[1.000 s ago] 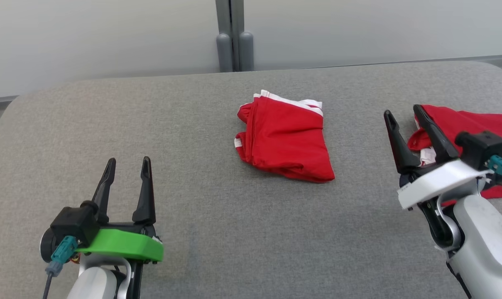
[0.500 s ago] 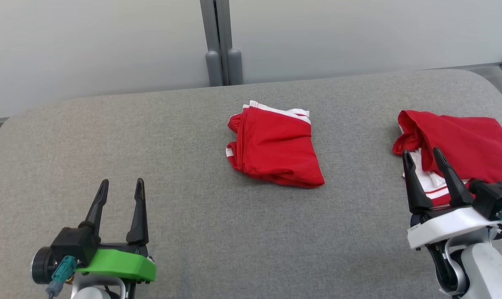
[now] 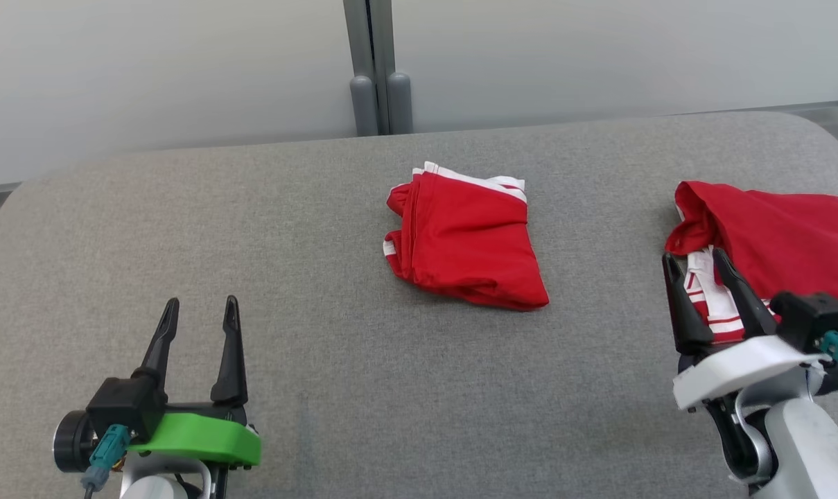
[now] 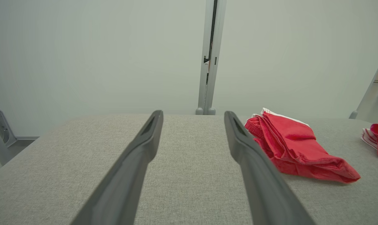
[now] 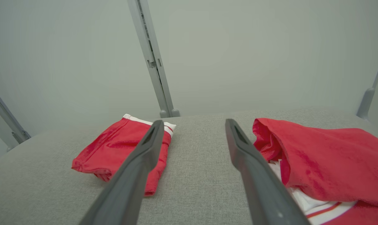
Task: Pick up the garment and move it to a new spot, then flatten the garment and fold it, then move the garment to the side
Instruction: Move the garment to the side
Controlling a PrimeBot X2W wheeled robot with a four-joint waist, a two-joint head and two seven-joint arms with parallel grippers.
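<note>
The grey woven-fabric work surface (image 3: 183,229), with rounded far corners, spans the foreground. Behind it stand plain pale grey-white wall panels (image 3: 148,69), joined by a vertical grey metal post (image 3: 373,41) ending in two rounded feet (image 3: 363,104) at the surface's far edge. Lighting is even and diffuse.

Grey table (image 3: 308,229) with folded red garment (image 3: 467,239) ahead-left of right gripper (image 3: 694,258), crumpled red garment (image 3: 786,225) just beside it.

A red cloth garment with white trim (image 3: 468,244) lay folded at the middle of the grey fabric tabletop (image 3: 217,222). A second red-and-white garment (image 3: 782,232) lay rumpled near its right edge.
</note>
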